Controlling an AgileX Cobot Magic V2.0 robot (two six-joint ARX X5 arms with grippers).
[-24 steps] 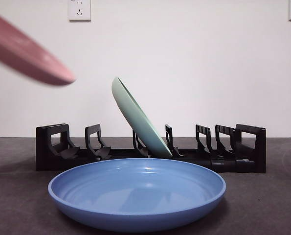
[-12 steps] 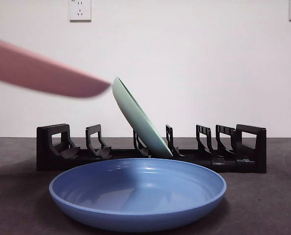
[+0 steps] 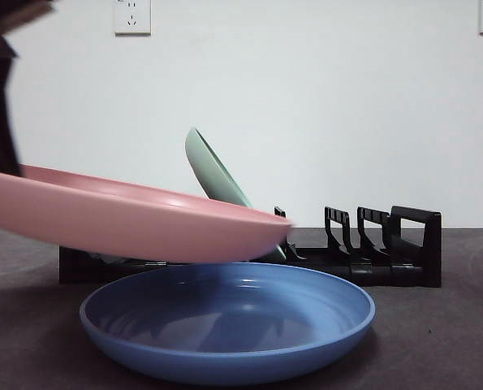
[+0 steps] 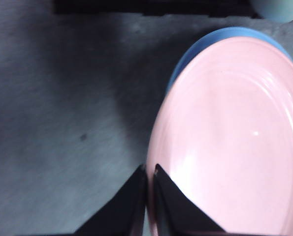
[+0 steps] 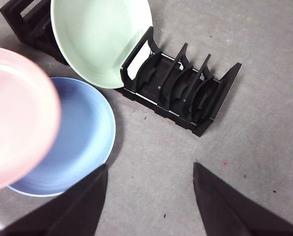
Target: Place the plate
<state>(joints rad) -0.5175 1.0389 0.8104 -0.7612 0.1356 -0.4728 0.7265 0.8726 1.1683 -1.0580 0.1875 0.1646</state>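
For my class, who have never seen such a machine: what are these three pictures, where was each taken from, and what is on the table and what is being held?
This is a robot with two arms at a table, each ending in a two-jawed gripper. One picture looks level across the table; the other two come from cameras on the wrists. On the grey table lie a blue plate and a black dish rack, with a green plate leaning in one slot. The left gripper pinches the rim of a pink plate, carrying it above the blue one. The right gripper waits open, holding nothing.
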